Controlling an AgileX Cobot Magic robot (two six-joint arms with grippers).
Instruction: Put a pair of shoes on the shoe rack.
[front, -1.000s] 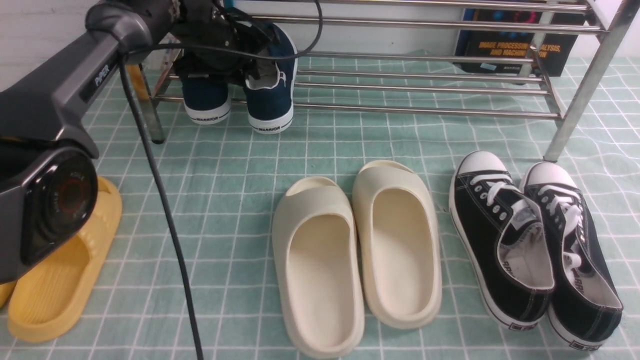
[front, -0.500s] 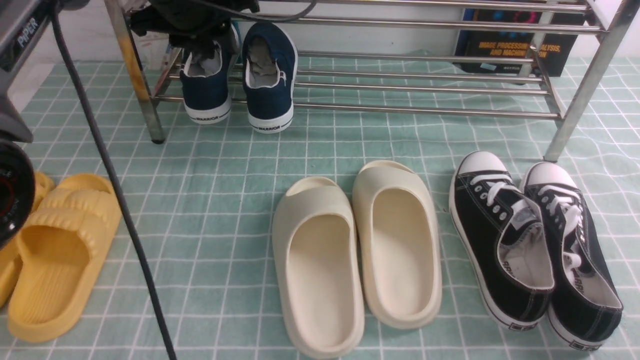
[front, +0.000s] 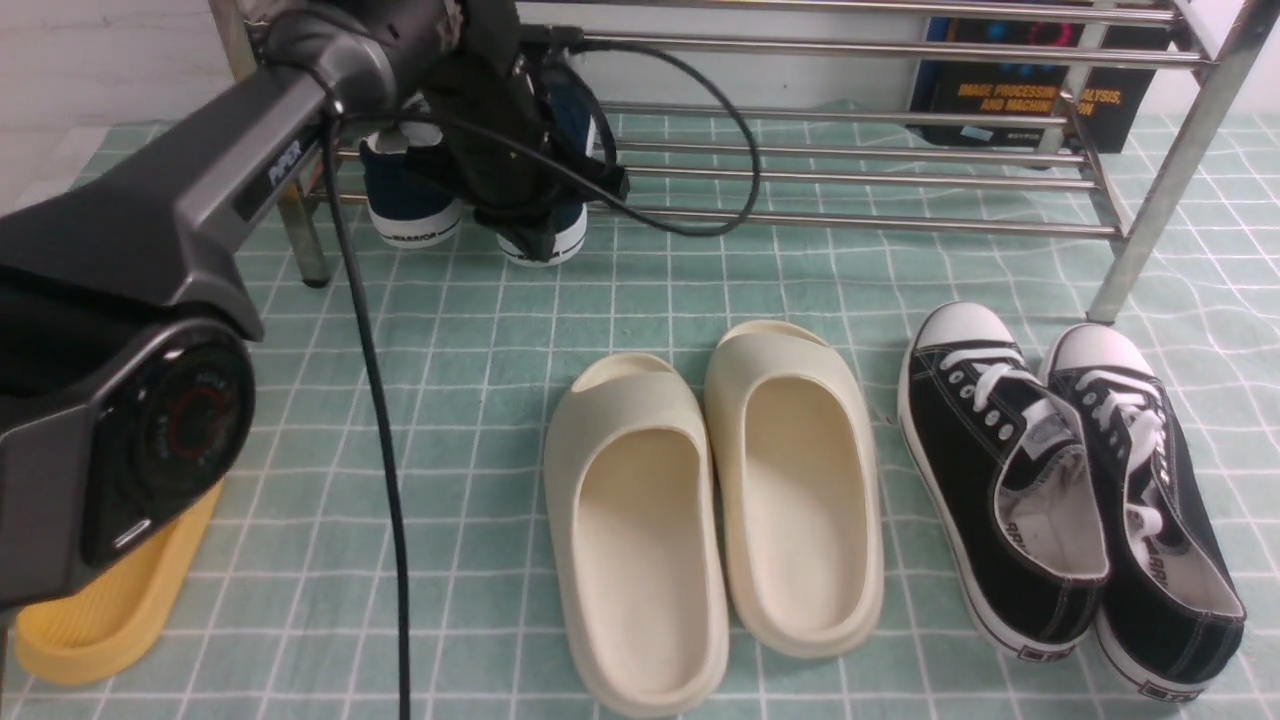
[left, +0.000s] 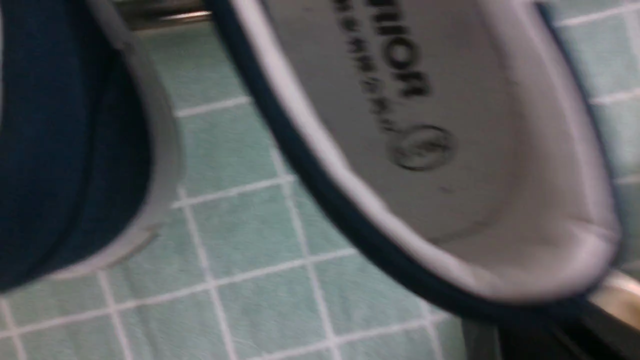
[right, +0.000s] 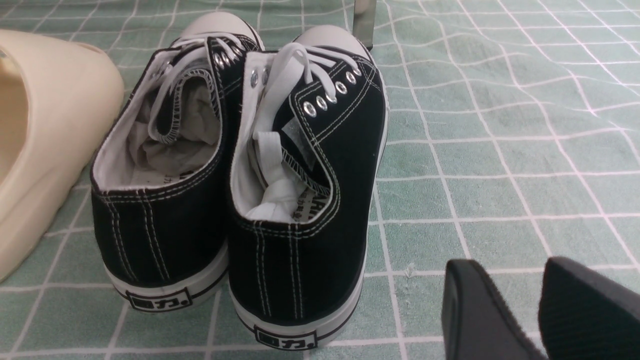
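- We take as our landmark the low, shiny shoe rack of chrome tubes (front: 850, 180), which stands across the far side of a pale green checked cloth (front: 700, 290).
- The two navy-blue canvas slip-on sneakers with white rubber soles sit side by side on the rack's lower tier at its left end. They are just beside the rust-stained leg (front: 290, 200), with their heels jutting over the front tube.
- The outer sneaker (front: 405, 205) shows plainly; the inner sneaker (front: 568, 218) is mostly hidden behind the left arm.
- The left gripper (front: 532, 235) hangs at the rack's front edge, right at the inner sneaker's heel. Its fingers are together, and we cannot tell whether any part of the shoe is pinched between them.
- The blurred left wrist view looks into one sneaker's white-grey lining (left: 450, 150), with the other's navy side (left: 50, 125) next to it.
- The right gripper (right: 520, 272) is low over the cloth in front of the rack's right end, its black fingers (right: 480, 310) apart.
- Near it, a pair of black lace-up canvas sneakers with white toe caps (front: 1000, 480) lies in front of the rack's right leg, toes toward the rack.
- A pair of cream moulded slides (front: 640, 520) lies in front of the rack's middle.
- A yellow ribbed slide (front: 100, 610) lies well in front of the rack's left end, half hidden by the arm.
- A dark book (front: 1030, 95) leans behind the rack's right end.
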